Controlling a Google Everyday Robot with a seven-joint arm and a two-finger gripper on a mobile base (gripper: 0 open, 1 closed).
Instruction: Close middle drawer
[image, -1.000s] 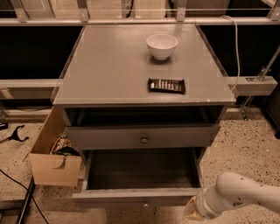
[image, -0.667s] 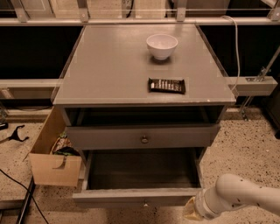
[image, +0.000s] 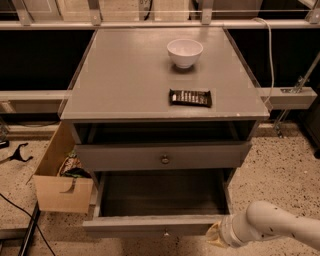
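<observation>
Standing pulled well out at 6 o'clock, the middle drawer (image: 150, 224) shows its dark inside. The gripper (image: 216, 236) hangs at 5 o'clock, just beside the drawer front's right end. Whether its jaws are spread, I cannot tell.

I seem to be in a lab or workshop test area: a speckled hard floor (image: 285, 165), metal rails (image: 150, 23) behind the grey tabletop (image: 125, 75), a loose cable (image: 271, 65), and a cardboard box (image: 62, 192) on the floor. My pincer (image: 216, 235) hangs low at the right, by the middle drawer (image: 150, 224).
</observation>
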